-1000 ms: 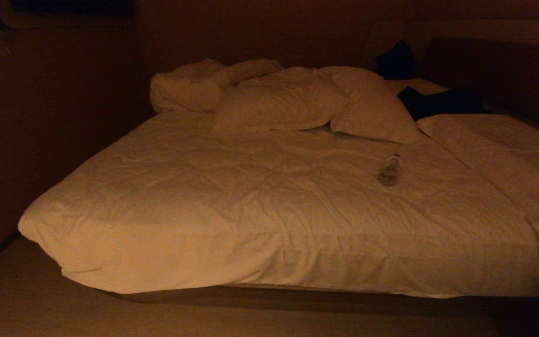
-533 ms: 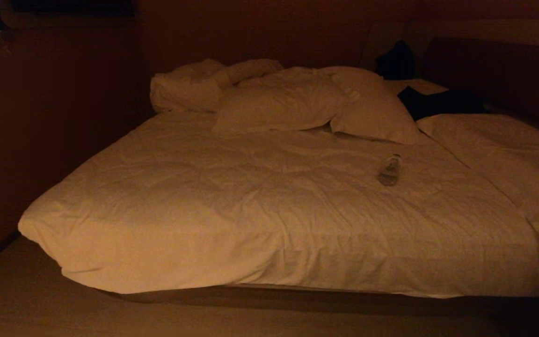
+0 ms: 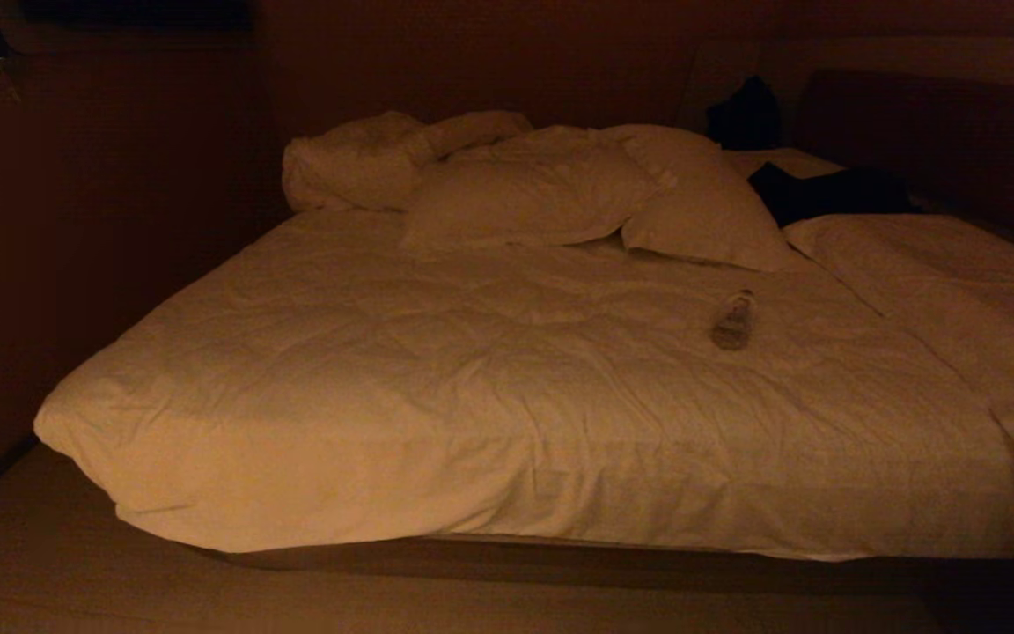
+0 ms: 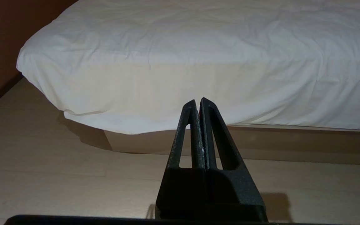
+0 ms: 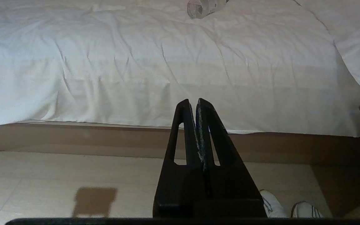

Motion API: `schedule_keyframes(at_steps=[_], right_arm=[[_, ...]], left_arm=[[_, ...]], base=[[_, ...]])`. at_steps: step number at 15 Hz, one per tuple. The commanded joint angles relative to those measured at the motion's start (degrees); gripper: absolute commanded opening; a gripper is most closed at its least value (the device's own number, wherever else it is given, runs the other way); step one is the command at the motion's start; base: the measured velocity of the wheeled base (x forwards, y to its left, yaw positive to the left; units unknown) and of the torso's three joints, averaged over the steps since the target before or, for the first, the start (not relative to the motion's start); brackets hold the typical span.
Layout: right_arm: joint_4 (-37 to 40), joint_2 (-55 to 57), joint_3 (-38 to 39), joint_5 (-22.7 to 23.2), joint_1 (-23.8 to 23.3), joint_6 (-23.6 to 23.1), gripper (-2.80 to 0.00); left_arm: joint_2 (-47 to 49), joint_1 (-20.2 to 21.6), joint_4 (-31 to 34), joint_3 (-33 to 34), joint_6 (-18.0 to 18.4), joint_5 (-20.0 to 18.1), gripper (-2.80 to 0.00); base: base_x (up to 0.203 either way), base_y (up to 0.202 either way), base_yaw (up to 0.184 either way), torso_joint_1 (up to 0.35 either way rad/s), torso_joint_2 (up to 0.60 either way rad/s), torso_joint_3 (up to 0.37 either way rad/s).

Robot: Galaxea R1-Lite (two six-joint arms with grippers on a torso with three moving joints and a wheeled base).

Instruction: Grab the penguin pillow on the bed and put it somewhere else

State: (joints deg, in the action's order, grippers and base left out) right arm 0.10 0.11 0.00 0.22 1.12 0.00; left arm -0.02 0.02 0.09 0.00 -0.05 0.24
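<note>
Ahead of me the bed (image 3: 507,387) fills most of the head view, its duvet wrinkled and hanging over the near edge; heaped at the far end are plain white pillows (image 3: 551,194), pushed there, I judge, by whoever slept last; a dark garment (image 3: 824,189) lies far right, and a small clear bottle (image 3: 733,319) lies on its side on the duvet. The penguin pillow I cannot find in any view; it may be hidden in the dim far corner. The left gripper (image 4: 197,103) and right gripper (image 5: 192,103) both hang low over the floor before the bed, fingers pressed together, holding nothing; parked, I reckon, until I find the pillow. A pair of white shoes (image 5: 289,209) sits on the floor.
</note>
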Motion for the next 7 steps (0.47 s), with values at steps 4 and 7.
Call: schedule_keyframes(at_steps=[4,7], right_arm=[[-0.01,-0.02,0.06,0.04,0.02,0.18,-2.8],[-0.01,-0.02,0.09,0.04,0.02,0.18,-2.8]], left_arm=[[-0.02,0.05,0.0,0.0,-0.04,0.02,-2.8],[0.02,-0.02,0.0,0.0,0.05,0.02,-2.8]], base=[[0.0,0.0,0.0,0.0,0.0,0.0],[0.0,0.0,0.0,0.0,0.0,0.0]])
